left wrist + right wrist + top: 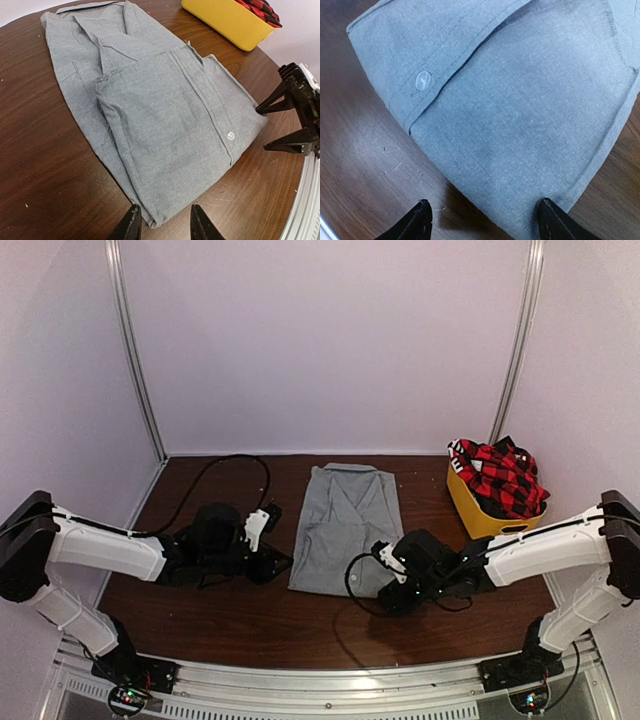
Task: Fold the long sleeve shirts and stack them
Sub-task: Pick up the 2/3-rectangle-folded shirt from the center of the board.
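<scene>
**Q:** What is the condition of the grey shirt (345, 525)?

**A:** It is plain light-grey woven cloth. It lies flat on the brown table (200, 610) at the centre of the top view, folded into a narrow rectangle. The long axis runs top to bottom of the frame, with the collar (350, 472) at the upper end. The side panels are folded inward over the back. One white button (230, 135) shows on the placket near the lower end.

**Q:** And the plaid shirt (500, 478)?

**A:** It has a red-and-black check. It is unfolded and bunched in a heap inside the yellow tub (465, 505) at the right of the top view. It rises above the tub's rim and sits well apart from the grey shirt.
</scene>
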Motion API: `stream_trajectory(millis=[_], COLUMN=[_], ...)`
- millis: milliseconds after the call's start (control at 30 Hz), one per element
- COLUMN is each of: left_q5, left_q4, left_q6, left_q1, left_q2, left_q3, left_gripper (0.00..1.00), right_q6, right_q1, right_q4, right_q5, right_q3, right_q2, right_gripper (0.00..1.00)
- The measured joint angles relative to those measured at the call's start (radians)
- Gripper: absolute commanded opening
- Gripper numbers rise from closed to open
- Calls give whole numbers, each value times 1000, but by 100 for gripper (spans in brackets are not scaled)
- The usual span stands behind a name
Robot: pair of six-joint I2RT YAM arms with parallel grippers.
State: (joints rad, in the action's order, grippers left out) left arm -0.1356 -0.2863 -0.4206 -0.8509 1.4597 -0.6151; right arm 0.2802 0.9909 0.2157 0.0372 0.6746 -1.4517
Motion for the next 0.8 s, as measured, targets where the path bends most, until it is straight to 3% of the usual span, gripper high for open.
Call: stream_trajectory(millis=[133, 333, 400, 600, 800], left_q5=[22, 68, 76, 62, 22], left_q4=[47, 117, 135, 164, 178], left_q6=[5, -4, -10, -14, 28], left_q1=[0, 0, 1, 4, 5], left_q2=[-8, -55, -81, -156, -226], left_q3=[-1, -12, -13, -14, -10], left_gripper=[48, 89, 96, 98, 96], right_q6=[-21, -37, -42, -24, 11], right_q1=[23, 64, 84, 145, 222], right_q4=[12, 32, 34, 48, 87], right_q5=[38, 88, 101, 150, 161], right_q3=[28, 76, 88, 106, 111], right_q2=[-71, -135, -150, -171, -162], right_gripper=[66, 45, 33, 2, 0])
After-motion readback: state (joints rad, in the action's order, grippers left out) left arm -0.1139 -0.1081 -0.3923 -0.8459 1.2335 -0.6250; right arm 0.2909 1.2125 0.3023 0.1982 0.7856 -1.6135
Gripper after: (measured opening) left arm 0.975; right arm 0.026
